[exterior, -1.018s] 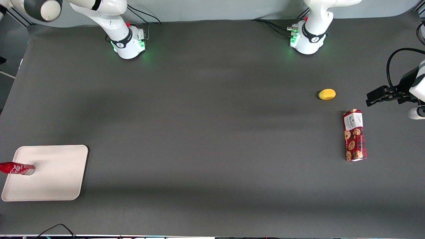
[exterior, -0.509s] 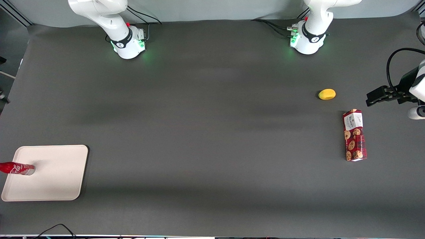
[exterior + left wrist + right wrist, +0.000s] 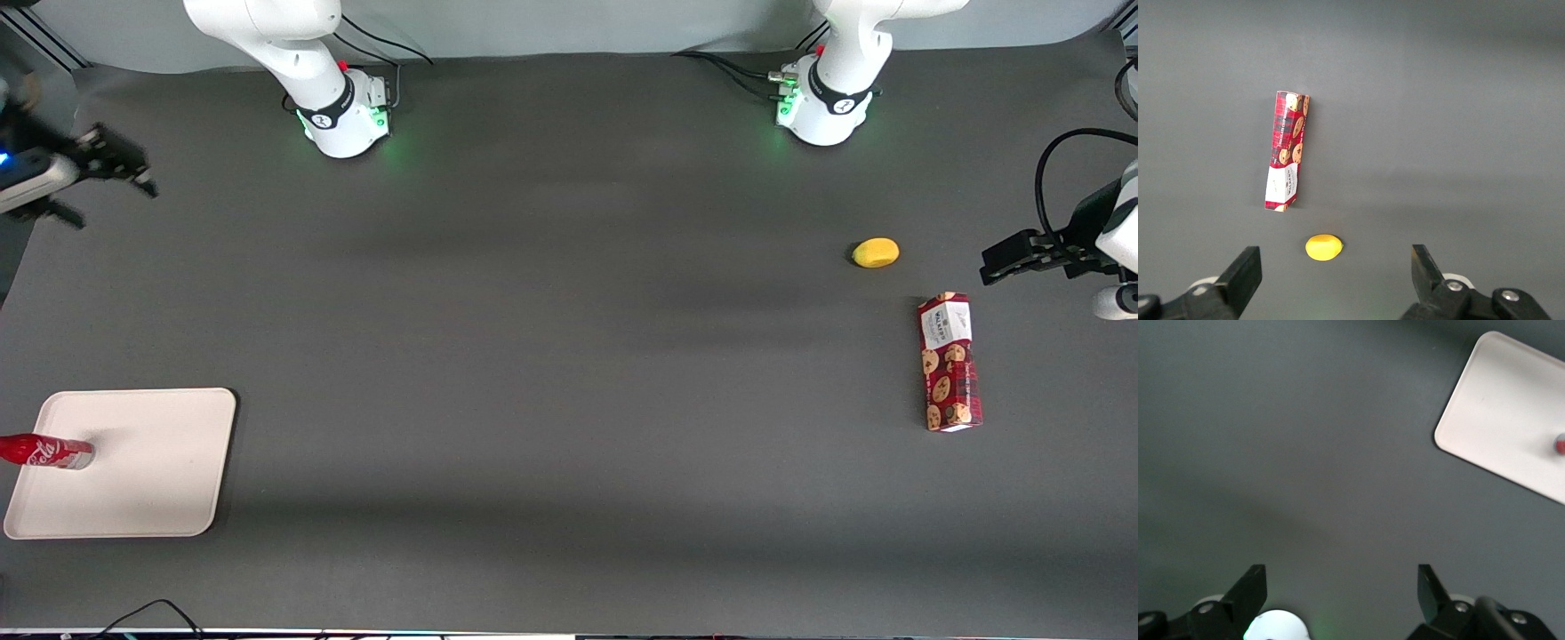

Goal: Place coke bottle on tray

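Note:
The coke bottle (image 3: 46, 452) is a small red bottle with white script, standing upright on the beige tray (image 3: 151, 480) close to the tray's rim at the working arm's end of the table. My right wrist view shows the tray (image 3: 1498, 420) and the bottle's lower end (image 3: 1560, 443) from above. My gripper (image 3: 120, 164) hangs in the air well clear of both, farther from the front camera than the tray. It is open, and nothing is between the fingers of the gripper (image 3: 1341, 583).
A red cookie box (image 3: 949, 363) lies flat toward the parked arm's end of the table, with a yellow fruit (image 3: 876, 252) beside it, farther from the front camera. Both arm bases (image 3: 347, 120) stand along the back of the dark mat.
The working arm has swung. Its upper links left the top of the front view, and its gripper has come into view at the table's edge. Bottle and tray have not moved.

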